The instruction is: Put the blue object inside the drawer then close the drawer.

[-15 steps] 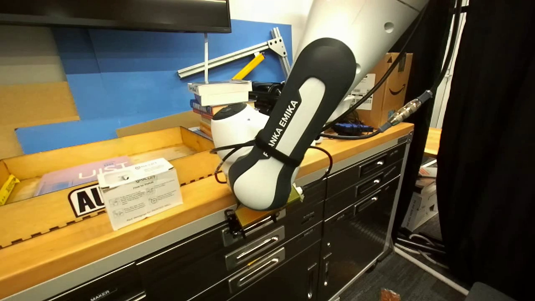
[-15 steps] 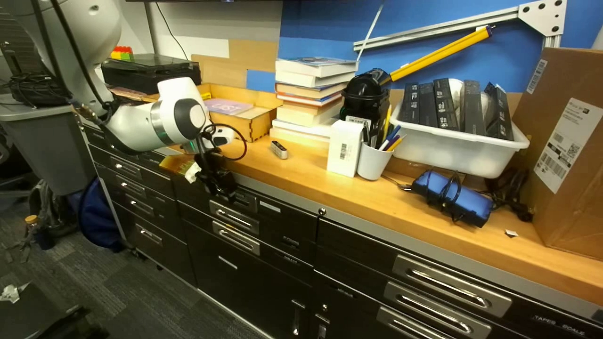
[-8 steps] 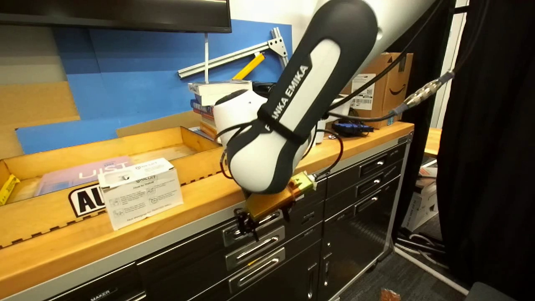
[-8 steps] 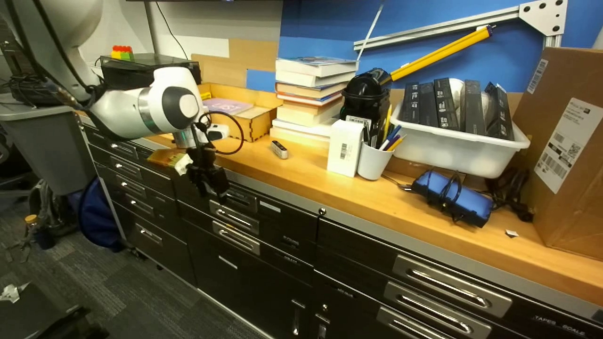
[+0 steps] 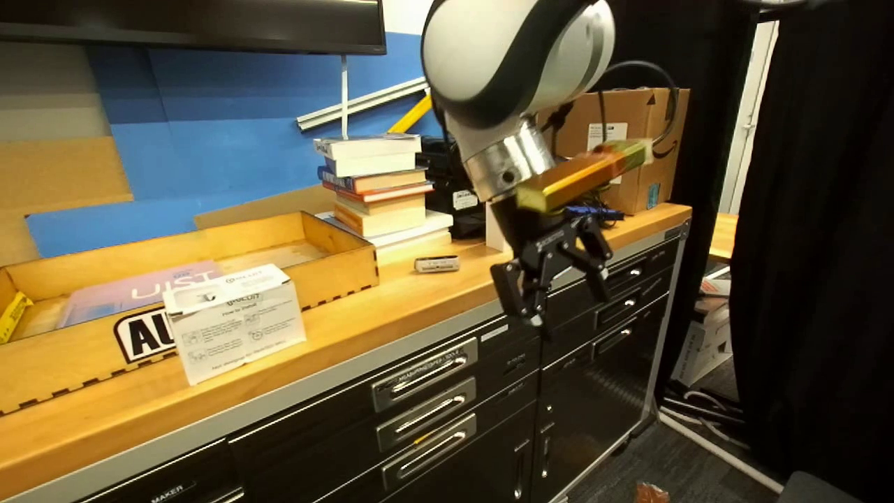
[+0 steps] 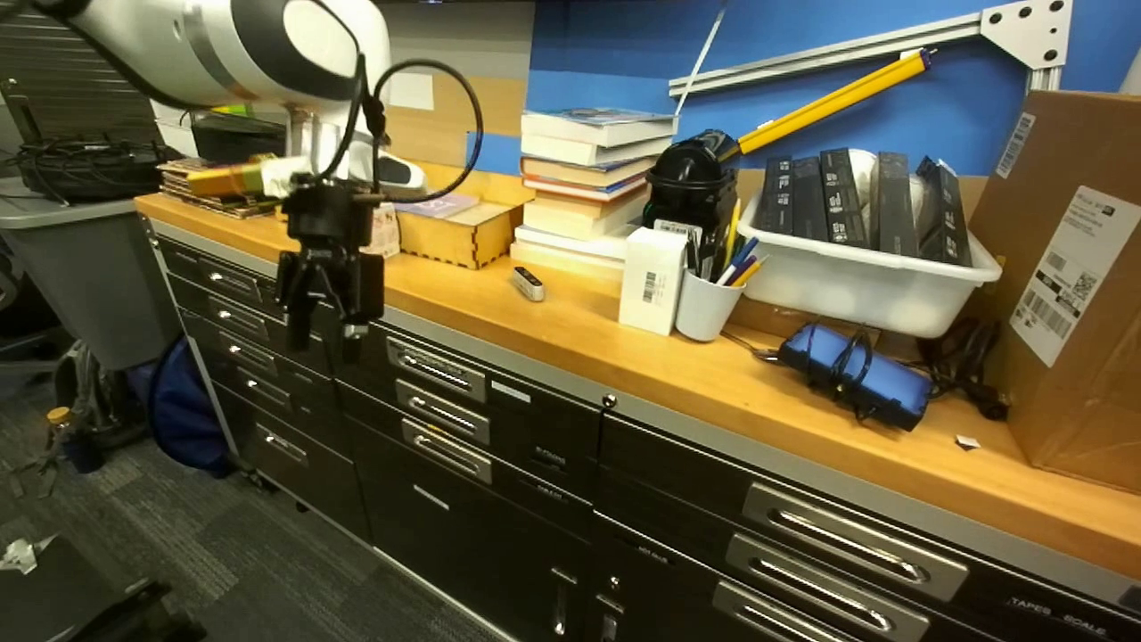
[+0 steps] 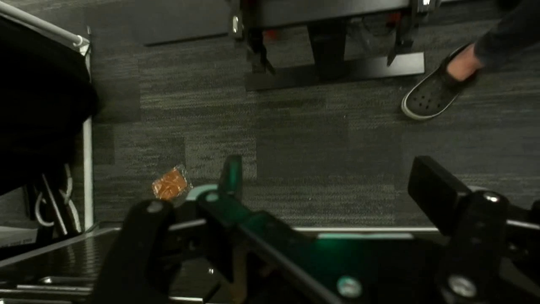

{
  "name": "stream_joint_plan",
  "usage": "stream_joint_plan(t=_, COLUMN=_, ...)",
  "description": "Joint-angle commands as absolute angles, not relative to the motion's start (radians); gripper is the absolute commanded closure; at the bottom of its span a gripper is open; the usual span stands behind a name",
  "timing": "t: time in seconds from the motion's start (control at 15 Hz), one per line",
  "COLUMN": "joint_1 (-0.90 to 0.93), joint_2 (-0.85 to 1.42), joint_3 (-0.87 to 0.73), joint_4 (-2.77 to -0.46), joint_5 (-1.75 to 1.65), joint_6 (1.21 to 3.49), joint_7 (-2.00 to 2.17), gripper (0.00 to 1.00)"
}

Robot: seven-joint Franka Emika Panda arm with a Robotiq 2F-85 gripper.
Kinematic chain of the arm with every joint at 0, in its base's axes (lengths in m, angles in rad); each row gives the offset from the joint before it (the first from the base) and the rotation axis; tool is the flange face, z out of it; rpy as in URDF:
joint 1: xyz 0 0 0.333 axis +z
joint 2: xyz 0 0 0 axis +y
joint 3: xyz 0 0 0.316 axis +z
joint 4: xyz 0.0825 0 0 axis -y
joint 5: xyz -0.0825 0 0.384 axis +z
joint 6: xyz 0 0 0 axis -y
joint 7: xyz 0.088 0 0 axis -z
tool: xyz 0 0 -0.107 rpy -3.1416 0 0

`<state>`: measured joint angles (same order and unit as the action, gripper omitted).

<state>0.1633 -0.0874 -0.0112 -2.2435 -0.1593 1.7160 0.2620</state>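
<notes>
The claw [image 7: 333,179] hangs above the floor [image 7: 303,135] in front of the bench [image 5: 391,307], its fingers spread wide apart. In an exterior view, the black drawer [image 5: 424,370] is closed, flush beneath the bench edge, below and left of the claw. The blue object is on the bench, in front of the white bin. On the bench, a white box [image 5: 234,325] stands by a wooden tray [image 5: 342,276].

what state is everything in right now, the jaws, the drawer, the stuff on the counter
Jaws: open, nothing between them
Wide top drawer: closed
Second drawer: closed
Wooden box: open-topped
Books: stacked
Tall white box: standing upright
Pen cup: upright, holding pens
White bin: open-topped, filled
Blue device: lying down, cable-wrapped
</notes>
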Motion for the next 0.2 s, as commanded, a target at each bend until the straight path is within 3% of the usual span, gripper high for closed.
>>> stream_joint_plan(t=0.0, joint_1=0.112, joint_2=-0.129, joint_3=0.022, joint_4=-2.235, joint_5=-0.129, joint_6=1.644, joint_7=0.207, gripper=0.0)
stream_joint_plan(t=0.13, joint_1=0.091, joint_2=-0.2, joint_3=0.017, joint_4=-2.225, joint_5=-0.098, joint_6=1.566, joint_7=0.141, gripper=0.0)
